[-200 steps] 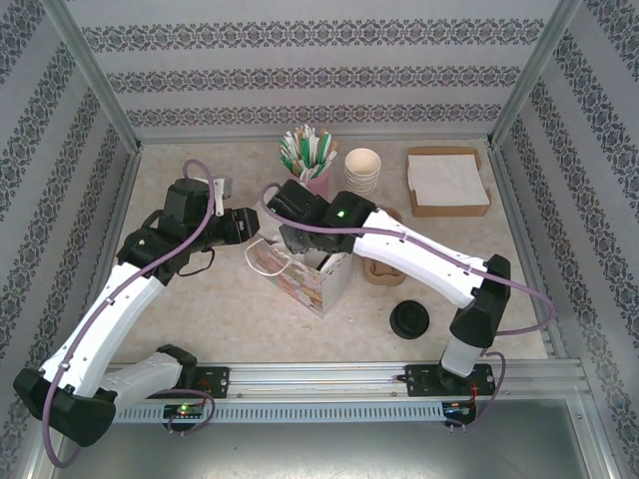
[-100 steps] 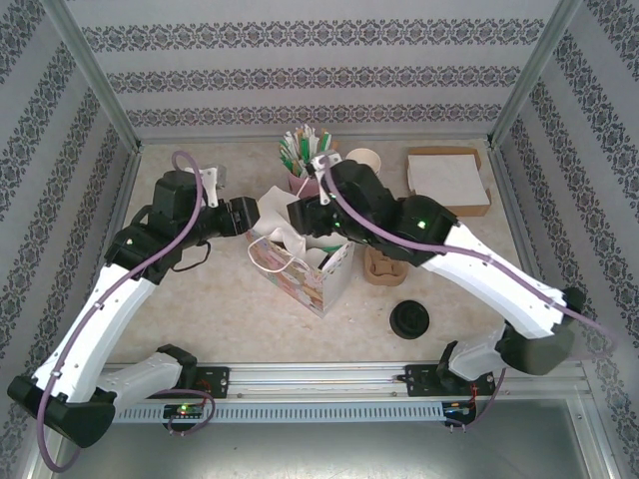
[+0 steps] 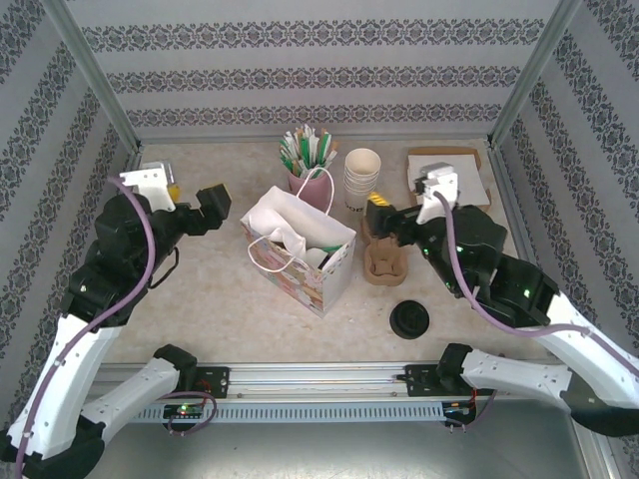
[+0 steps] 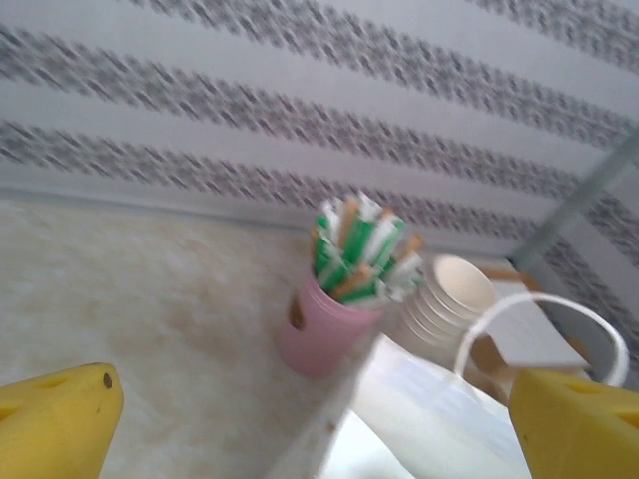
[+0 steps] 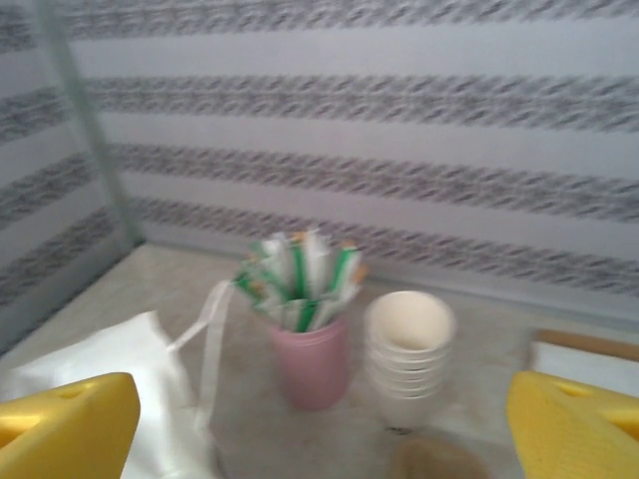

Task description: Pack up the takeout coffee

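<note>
A white paper bag (image 3: 290, 235) with a flowered side stands open mid-table. Inside its mouth a dark curved edge (image 3: 324, 248) shows; I cannot tell whether it is the takeout coffee. My left gripper (image 3: 213, 199) hangs open to the left of the bag, apart from it. In the left wrist view its yellow fingertips (image 4: 60, 419) stand wide, the gripper (image 4: 319, 434) empty above the bag's rim and handle (image 4: 544, 319). My right gripper (image 3: 383, 217) is open to the right of the bag. In the right wrist view that gripper (image 5: 319, 429) holds nothing.
A brown cup carrier (image 3: 385, 261) sits right of the bag, below the right gripper. A low black lid (image 3: 409, 319) lies near the front. At the back stand a pink cup of sachets (image 3: 318, 168), stacked cream cups (image 3: 361, 178) and a napkin box (image 3: 447, 182).
Both grippers have opened and drawn away from the bag. The left arm swung back to the left, the right arm to the right. The bag stands by itself.
</note>
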